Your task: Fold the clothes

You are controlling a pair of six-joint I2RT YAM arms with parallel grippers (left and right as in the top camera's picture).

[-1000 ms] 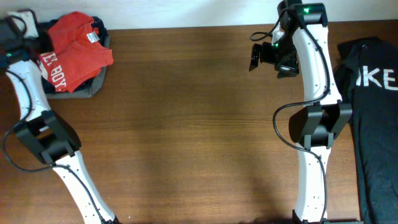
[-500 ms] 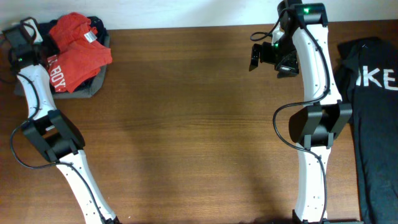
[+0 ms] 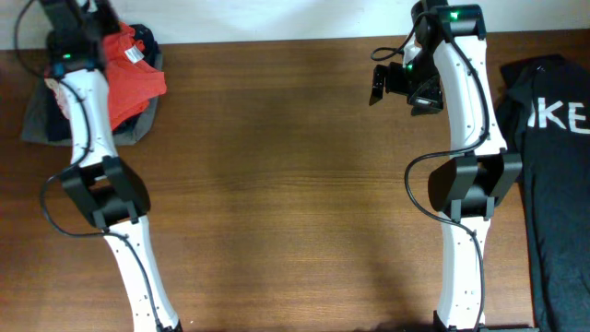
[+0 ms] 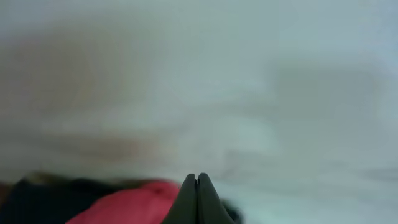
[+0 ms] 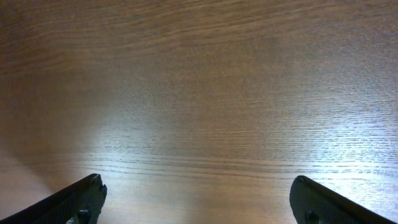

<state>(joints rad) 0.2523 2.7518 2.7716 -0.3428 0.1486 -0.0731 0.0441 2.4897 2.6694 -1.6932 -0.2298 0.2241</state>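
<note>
One T-shirt (image 3: 136, 81) beside closed left end effector (image 4: 198, 182).

This reads as a robotics lab bench rather than a home. Two white, black-jointed machines, the left arm (image 3: 88, 101) and the right arm (image 3: 466, 92), rise from the near edge of a brown wooden table (image 3: 277, 184), with black cables (image 3: 417, 184) looping off them and a green status light (image 3: 454, 14) on the right one. A plain pale wall (image 3: 277, 18) runs along the far edge, and garments lie as work pieces: an orange-red T-shirt (image 3: 134, 78) heaped at the far left corner and a black garment (image 3: 558, 184) with white letters at the right edge.
</note>
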